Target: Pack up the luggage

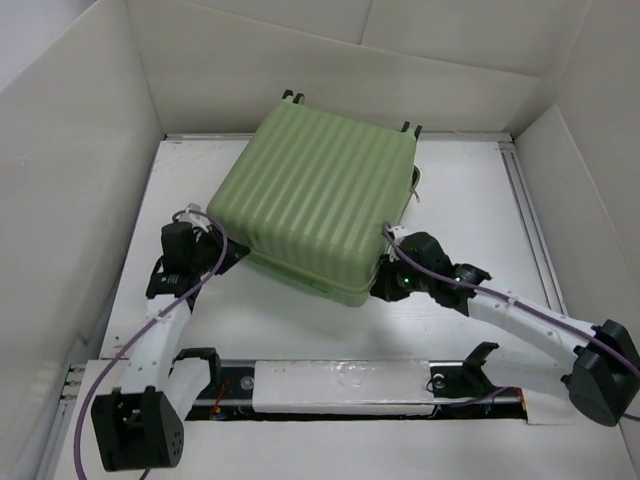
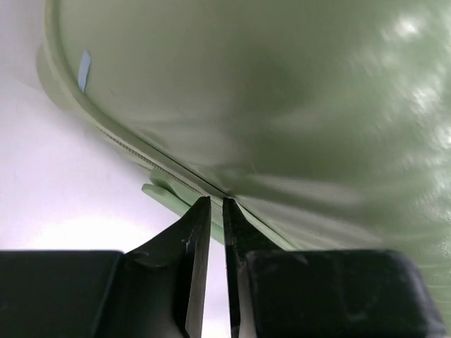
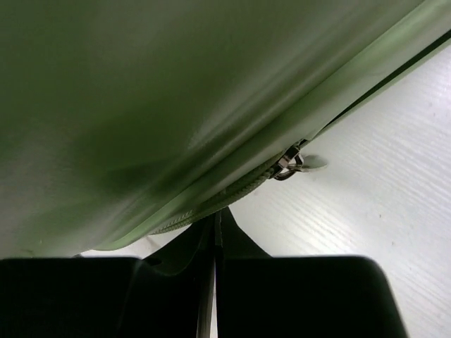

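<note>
The luggage (image 1: 320,195) is a large pale green ribbed suitcase lying flat and closed on the white table, with its wheels (image 1: 293,96) at the far side. My left gripper (image 1: 232,256) is at its near left edge. In the left wrist view the gripper (image 2: 211,203) has its jaws almost together, with nothing between them, and its tips touch the zipper seam (image 2: 134,151). My right gripper (image 1: 382,284) is at the near right corner. In the right wrist view it (image 3: 216,213) is shut and empty, just under the zipper line, near a metal zipper pull (image 3: 290,163).
White walls (image 1: 80,150) enclose the table on the left, back and right. A metal rail (image 1: 520,190) runs along the table's right side. A white-covered bar (image 1: 340,385) lies across the near edge between the arm bases.
</note>
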